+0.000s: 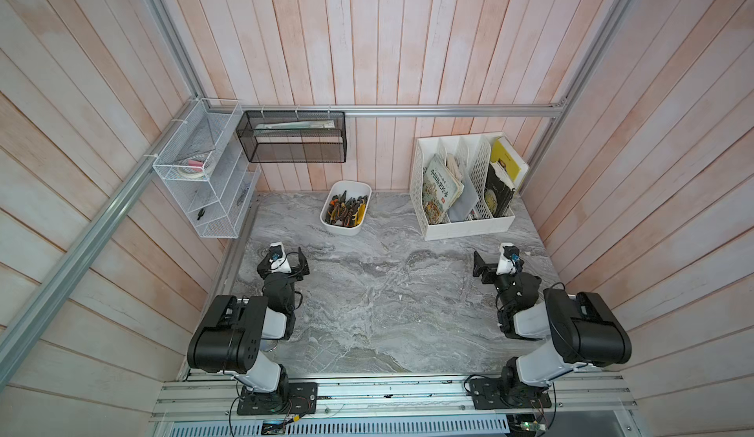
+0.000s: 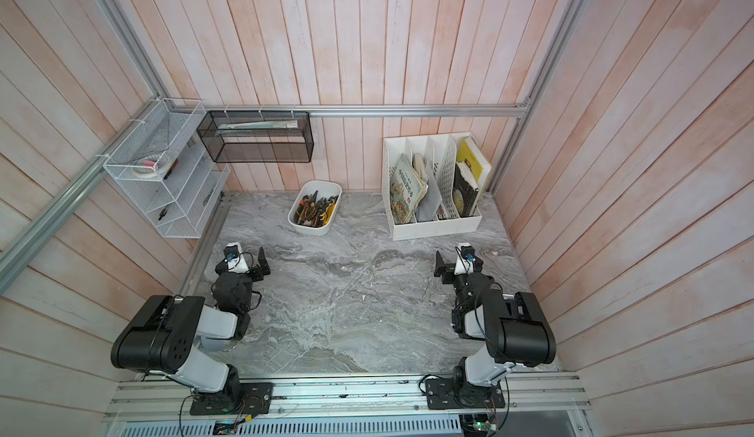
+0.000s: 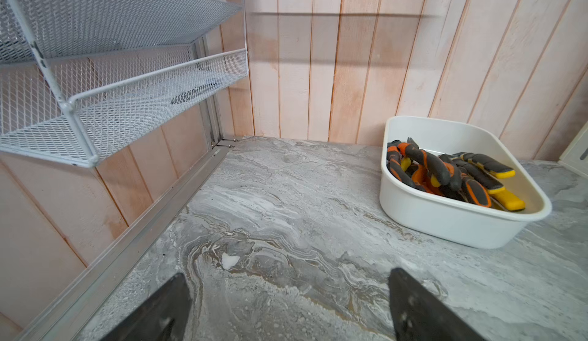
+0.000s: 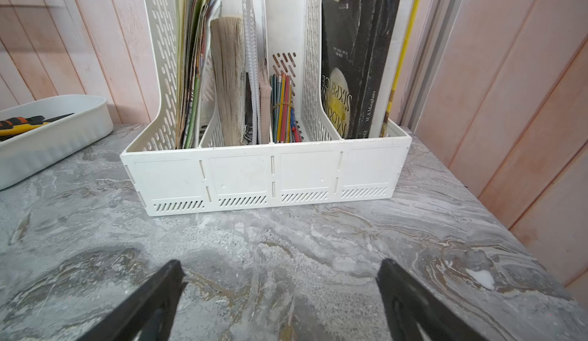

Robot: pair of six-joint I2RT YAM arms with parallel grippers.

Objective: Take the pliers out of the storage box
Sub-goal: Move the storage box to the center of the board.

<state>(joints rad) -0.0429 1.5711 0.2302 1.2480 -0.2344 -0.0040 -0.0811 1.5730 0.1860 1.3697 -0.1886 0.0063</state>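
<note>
The storage box (image 1: 342,229) (image 2: 310,229), a small white tub, stands at the back of the marble table near the wall. It holds a pile of pliers (image 1: 346,210) (image 2: 314,209) with orange-and-black and yellow-and-black handles. In the left wrist view the storage box (image 3: 445,224) and pliers (image 3: 445,174) lie ahead and off to one side. My left gripper (image 1: 283,253) (image 3: 288,277) is open and empty over bare marble, short of the box. My right gripper (image 1: 498,253) (image 4: 280,264) is also open and empty. It faces the file holder, with the storage box (image 4: 47,145) at the frame's edge.
A white perforated file holder (image 1: 465,227) (image 4: 264,180) with books and pencils stands at the back right. A white wire-mesh rack (image 1: 204,182) hangs on the left wall and a black mesh basket (image 1: 293,137) on the back wall. An aluminium rail (image 3: 127,250) borders the table's left edge.
</note>
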